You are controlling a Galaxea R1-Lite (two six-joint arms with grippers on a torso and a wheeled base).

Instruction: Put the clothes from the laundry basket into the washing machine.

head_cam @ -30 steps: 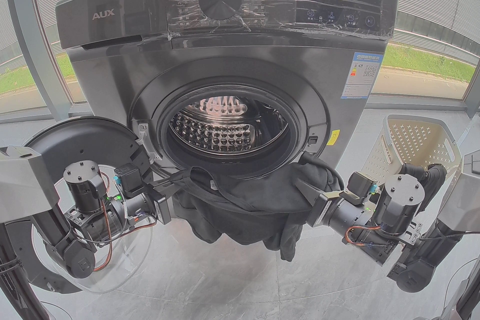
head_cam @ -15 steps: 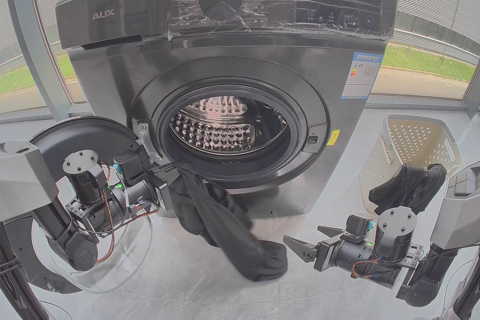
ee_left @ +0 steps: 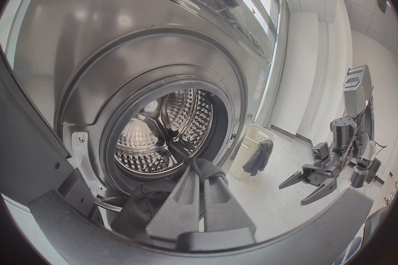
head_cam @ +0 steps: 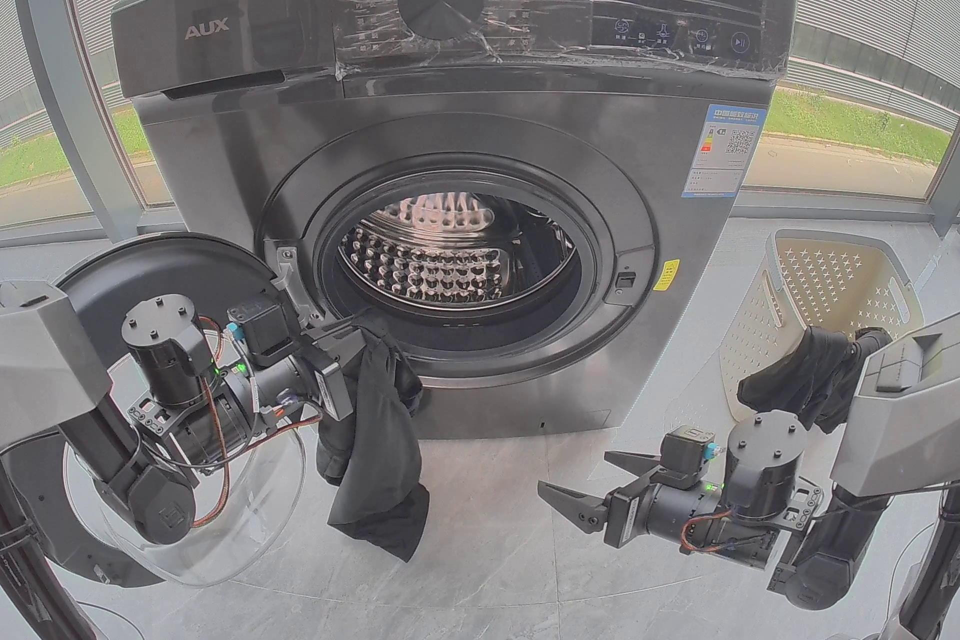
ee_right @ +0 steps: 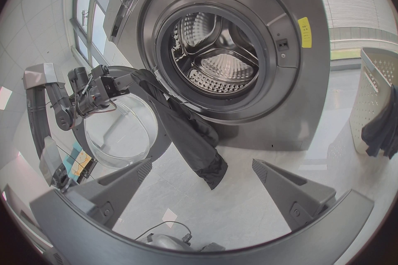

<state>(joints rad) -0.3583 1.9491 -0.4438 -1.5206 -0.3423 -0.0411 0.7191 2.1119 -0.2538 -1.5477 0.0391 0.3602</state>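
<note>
**Dark garment held at the open washer port**

The left gripper (head_cam: 348, 350), clamped on a dark garment (head_cam: 375, 462), sits at 7 o'clock of the open drum (head_cam: 440, 257) of the washing machine (head_cam: 450, 122). The cloth hangs toward the floor (head_cam: 520, 562); whether it touches cannot be told. The right gripper (head_cam: 580, 477), jaws spread wide and empty, lies at 5 o'clock of the opening. The laundry basket (head_cam: 830, 282) stands at 3 o'clock, with a second dark garment (head_cam: 815, 377) draped over its rim. A blue-and-white label (head_cam: 722, 150) at 2 o'clock and a yellow sticker (head_cam: 666, 274) at 3 o'clock carry print too fine to make out. Wrinkled film blurs the control panel (head_cam: 560, 12). The left arm partly hides the open door (head_cam: 150, 292).
</note>
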